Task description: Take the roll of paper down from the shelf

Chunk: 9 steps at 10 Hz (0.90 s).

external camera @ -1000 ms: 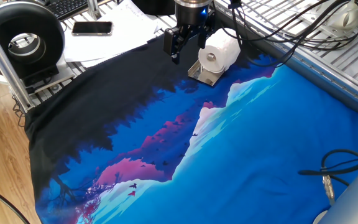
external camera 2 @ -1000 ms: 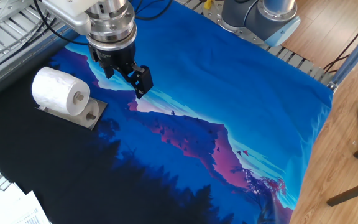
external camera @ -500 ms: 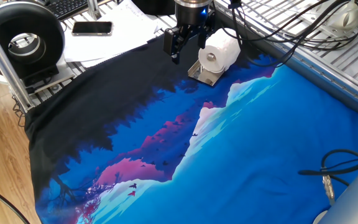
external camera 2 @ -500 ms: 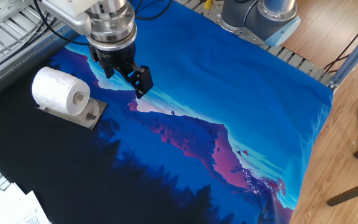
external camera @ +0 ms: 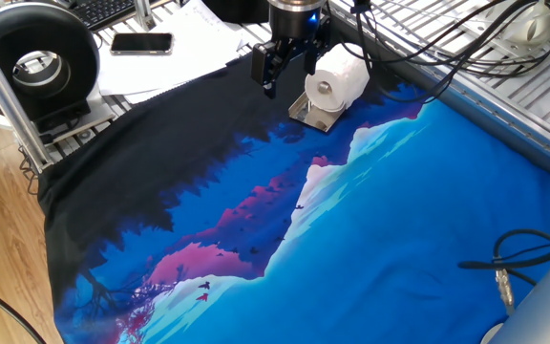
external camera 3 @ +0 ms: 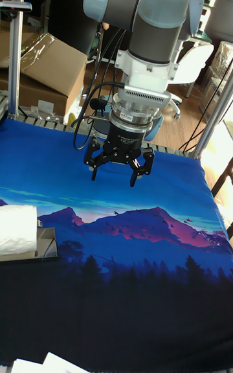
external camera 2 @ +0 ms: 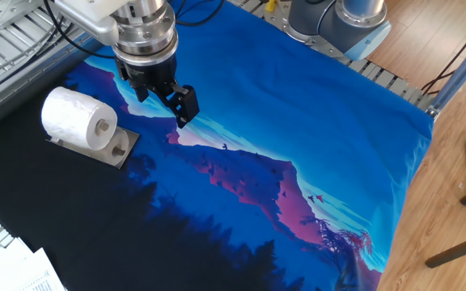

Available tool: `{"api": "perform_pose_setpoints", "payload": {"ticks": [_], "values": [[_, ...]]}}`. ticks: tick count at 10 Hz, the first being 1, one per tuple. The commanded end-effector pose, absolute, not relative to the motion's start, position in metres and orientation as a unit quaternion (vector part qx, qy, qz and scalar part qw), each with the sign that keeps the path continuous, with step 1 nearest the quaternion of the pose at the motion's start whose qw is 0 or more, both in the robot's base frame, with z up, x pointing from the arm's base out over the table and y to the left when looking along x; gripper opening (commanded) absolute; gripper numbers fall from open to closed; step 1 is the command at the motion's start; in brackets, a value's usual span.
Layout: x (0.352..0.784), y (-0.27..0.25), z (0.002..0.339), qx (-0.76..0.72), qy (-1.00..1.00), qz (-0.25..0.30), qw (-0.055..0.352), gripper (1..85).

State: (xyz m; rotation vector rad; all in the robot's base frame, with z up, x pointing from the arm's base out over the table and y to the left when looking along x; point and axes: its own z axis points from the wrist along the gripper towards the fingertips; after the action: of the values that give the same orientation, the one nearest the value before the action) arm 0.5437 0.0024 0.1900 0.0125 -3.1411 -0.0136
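The other fixed view: roll of paper on shelf, near tool, fingers apart.

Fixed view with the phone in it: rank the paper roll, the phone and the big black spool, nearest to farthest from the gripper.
1. Roll of paper, on the shelf just beside the gripper.
2. Phone, on the white papers toward the picture's left.
3. Black spool, at the picture's far left edge.
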Motion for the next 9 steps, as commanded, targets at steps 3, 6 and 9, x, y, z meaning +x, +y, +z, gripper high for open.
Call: {"api": "perform_pose_setpoints", "payload": {"ticks": [3,6,9], "values": [[0.601,0.015,0.195,0.045,-0.992,-0.017,-0.113,2.0],[0.601,0.016,0.195,0.045,-0.992,-0.019,-0.113,2.0],[0.59,-0.02,0.197,0.254,-0.961,0.065,-0.088,12.3]]}}
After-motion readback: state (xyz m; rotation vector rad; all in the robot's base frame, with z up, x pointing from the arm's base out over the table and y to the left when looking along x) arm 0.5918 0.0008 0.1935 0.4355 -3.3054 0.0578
